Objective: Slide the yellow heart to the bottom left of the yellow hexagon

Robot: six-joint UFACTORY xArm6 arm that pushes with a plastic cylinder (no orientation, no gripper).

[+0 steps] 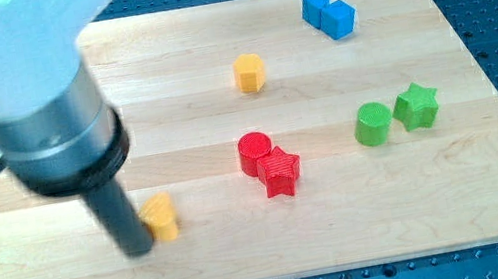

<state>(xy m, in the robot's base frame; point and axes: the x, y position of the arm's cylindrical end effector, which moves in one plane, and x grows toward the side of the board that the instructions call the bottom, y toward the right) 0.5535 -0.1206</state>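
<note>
- The pushing step is judged in hand: my tip, a bare rod without jaws, is set against the yellow heart, lower left of frame.
- A push up-right toward the yellow hexagon, upper centre, is called for next.

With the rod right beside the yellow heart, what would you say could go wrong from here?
1. My tip touches the yellow heart on its left side, so an off-centre push may make the heart spin or slip off the rod.
2. The heart is far below-left of the yellow hexagon; overshooting could bump the hexagon and shift the reference.
3. A path drifting toward the view's right could strike the red cylinder and red star, which sit touching.
</note>
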